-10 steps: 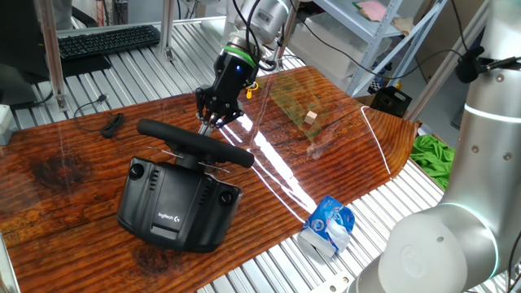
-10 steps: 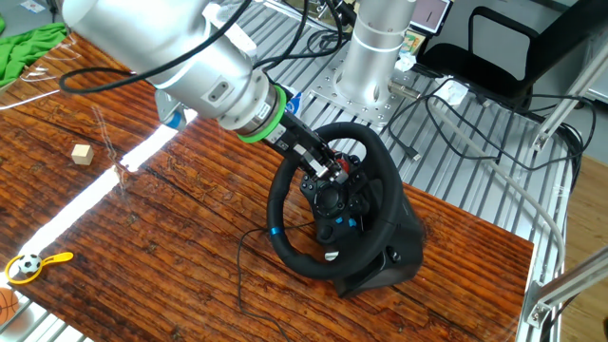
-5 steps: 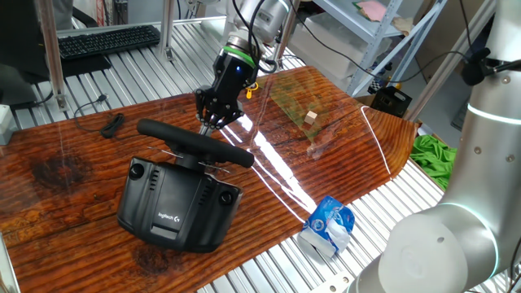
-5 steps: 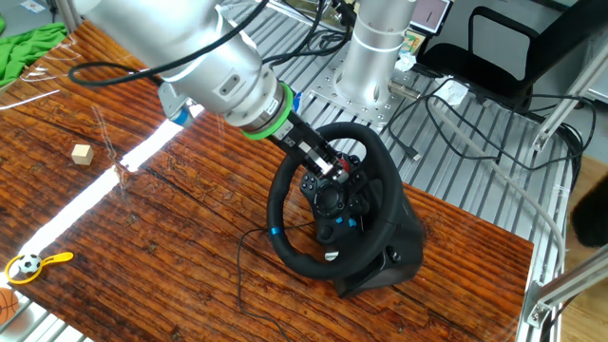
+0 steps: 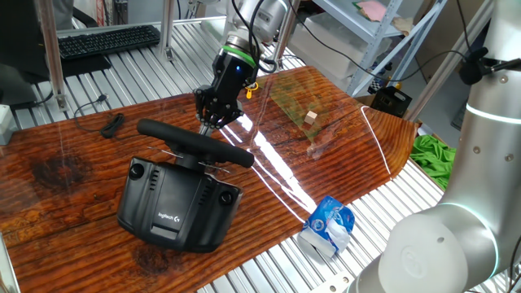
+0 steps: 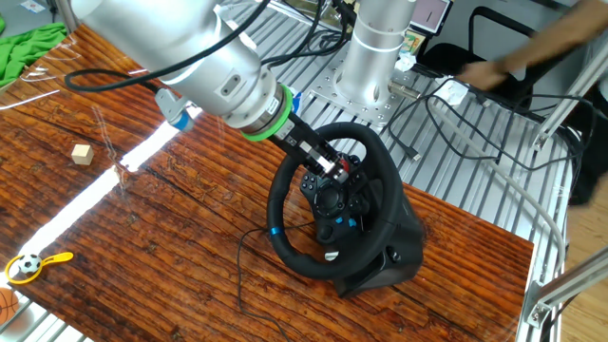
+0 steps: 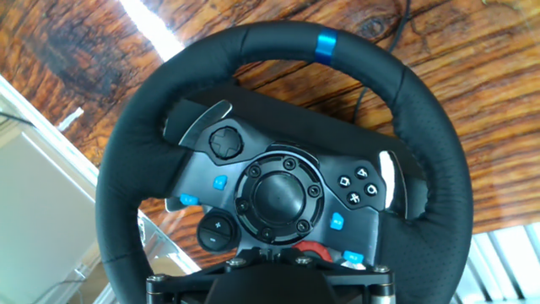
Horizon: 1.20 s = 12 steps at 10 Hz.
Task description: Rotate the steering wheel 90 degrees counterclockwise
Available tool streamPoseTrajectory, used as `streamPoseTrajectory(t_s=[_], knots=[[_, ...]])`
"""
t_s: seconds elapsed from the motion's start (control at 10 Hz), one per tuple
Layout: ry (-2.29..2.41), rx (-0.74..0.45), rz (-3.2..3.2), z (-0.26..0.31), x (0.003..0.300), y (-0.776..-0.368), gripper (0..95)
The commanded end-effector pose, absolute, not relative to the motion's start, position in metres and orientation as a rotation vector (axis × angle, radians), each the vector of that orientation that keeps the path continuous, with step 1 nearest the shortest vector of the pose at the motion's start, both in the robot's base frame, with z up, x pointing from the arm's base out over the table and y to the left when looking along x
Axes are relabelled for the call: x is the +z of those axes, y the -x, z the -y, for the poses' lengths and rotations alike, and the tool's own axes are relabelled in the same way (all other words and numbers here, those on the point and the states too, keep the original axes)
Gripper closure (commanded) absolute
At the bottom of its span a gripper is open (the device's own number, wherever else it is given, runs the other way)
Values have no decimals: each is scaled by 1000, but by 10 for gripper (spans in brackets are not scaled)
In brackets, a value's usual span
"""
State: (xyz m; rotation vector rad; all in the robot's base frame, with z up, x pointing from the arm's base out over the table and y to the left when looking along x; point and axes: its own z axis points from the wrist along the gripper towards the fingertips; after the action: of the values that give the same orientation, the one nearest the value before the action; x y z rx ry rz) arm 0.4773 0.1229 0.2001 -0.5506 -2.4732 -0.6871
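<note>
The black steering wheel [image 5: 191, 142] stands on its bulky black Logitech base [image 5: 175, 203] on the wooden table top. In the other fixed view its rim [image 6: 375, 152] faces the arm, with the blue stripe at the lower left. My gripper [image 5: 208, 122] reaches through the rim to the hub and shows there in the other fixed view [image 6: 334, 169]. In the hand view the rim [image 7: 278, 42] has the blue stripe on top. There the gripper [image 7: 266, 253] has its fingertips together against the hub, just below the centre button and next to a red dial.
A small wooden block [image 5: 309, 117] and a blue-and-white packet [image 5: 328, 226] lie on the table right of the wheel. A black cable [image 5: 110, 124] lies at the left and a keyboard [image 5: 106, 39] at the back. A blurred person's arm [image 6: 532, 47] crosses behind the table.
The wheel and my gripper have hardly moved. A person's arm has come into the top right of the other fixed view.
</note>
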Motion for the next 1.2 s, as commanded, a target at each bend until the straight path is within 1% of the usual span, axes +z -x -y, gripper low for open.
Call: streamPoseTrajectory(t_s=[0.1, 0.4, 0.7, 1.2], knots=[[532, -711, 2471, -123, 200, -477, 950], [578, -734, 2440, -124, 199, -477, 950], [640, -802, 2395, -128, 200, -477, 950], [694, -825, 2369, -138, 204, -477, 950]])
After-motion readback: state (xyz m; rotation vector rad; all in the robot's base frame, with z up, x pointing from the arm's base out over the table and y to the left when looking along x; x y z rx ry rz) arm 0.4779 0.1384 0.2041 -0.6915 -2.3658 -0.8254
